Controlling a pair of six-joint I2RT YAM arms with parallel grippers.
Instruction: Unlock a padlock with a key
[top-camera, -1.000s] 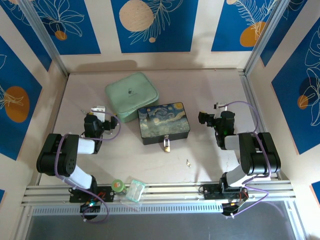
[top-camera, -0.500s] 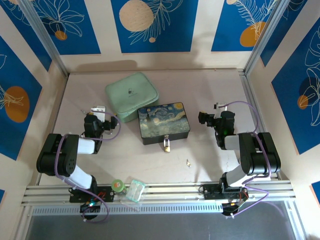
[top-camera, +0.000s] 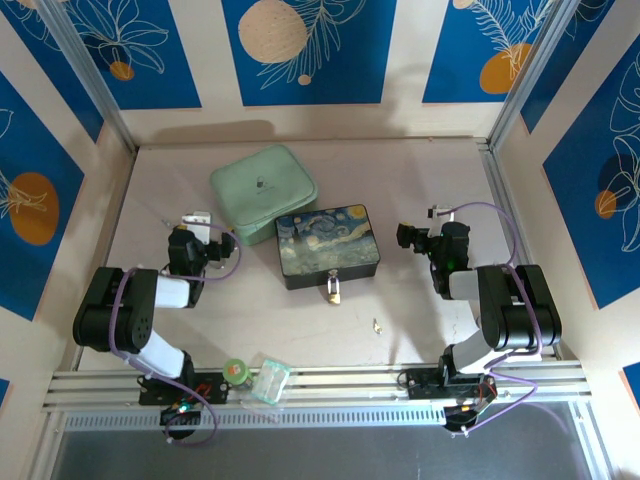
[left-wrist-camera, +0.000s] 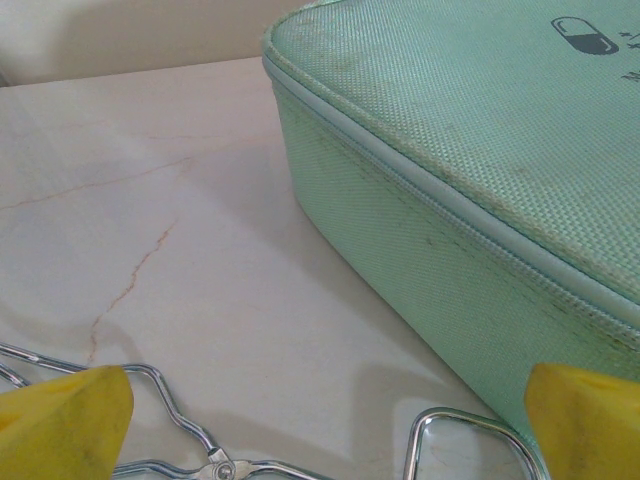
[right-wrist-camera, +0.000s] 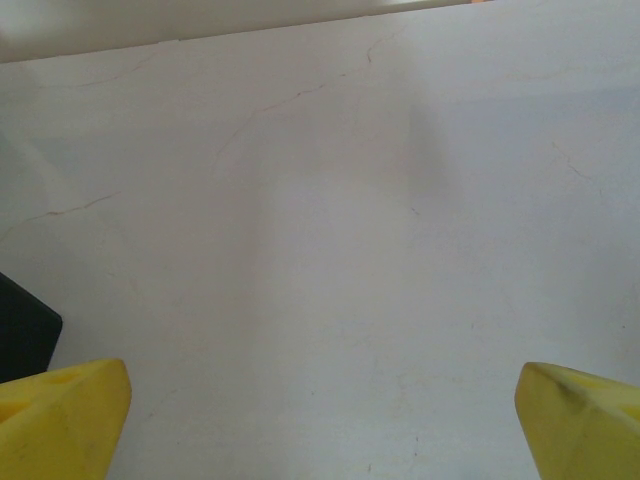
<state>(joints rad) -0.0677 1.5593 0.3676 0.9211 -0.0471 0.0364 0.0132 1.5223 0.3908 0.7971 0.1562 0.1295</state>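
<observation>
**Pre-grasp: both hands spread, lock and key untouched**

Left hand (left-wrist-camera: 320, 425): spread wide, pinching nothing. Its yellow pads (left-wrist-camera: 65, 420) sit at the lower corners of the wrist view. It points at the worktop (top-camera: 260, 320) just beside the green case (top-camera: 263, 192), with the wire tongs (left-wrist-camera: 215, 460) lying beneath it.

Right hand (right-wrist-camera: 320, 420): also spread wide and empty, over bare worktop on the right, well apart from the task items.

Padlock (top-camera: 333, 291): at the middle of the near front of the painted box (top-camera: 327, 245), apparently hooked through its clasp. That would explain why it sits against the box wall. Whether the shackle is closed is too small to tell.

Key (top-camera: 376, 325): loose and flat on the worktop, near the padlock on its near-right side, not touching it. It lies closer to the right arm, so that arm looks the likelier one to fetch it.

Materials and shapes:
- Padlock: small brass-coloured body, hard metal.
- Key: tiny pale metal sliver. I expect it will be awkward to pick off a smooth surface.
- Worktop: pale, stone-like, fine reddish veins.
- Case: mint woven fabric, piped seam, rounded corners.
- Box: glossy, rectangular, dark sides.
- Tongs: thin bent silver wire with loop handles.
</observation>
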